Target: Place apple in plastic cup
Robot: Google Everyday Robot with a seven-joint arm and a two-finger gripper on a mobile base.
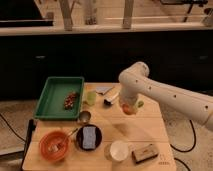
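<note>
A wooden desk stands in front of a dark wall. The jaws of the gripper are clamped on the apple and hold it up above the desk. The plastic cup is off to the apple's left, beside the green tray. Picking up looks done; carrying over and dropping in is left.

Dark cabinet fronts, pale counter ledge, perhaps speckled floor
</note>
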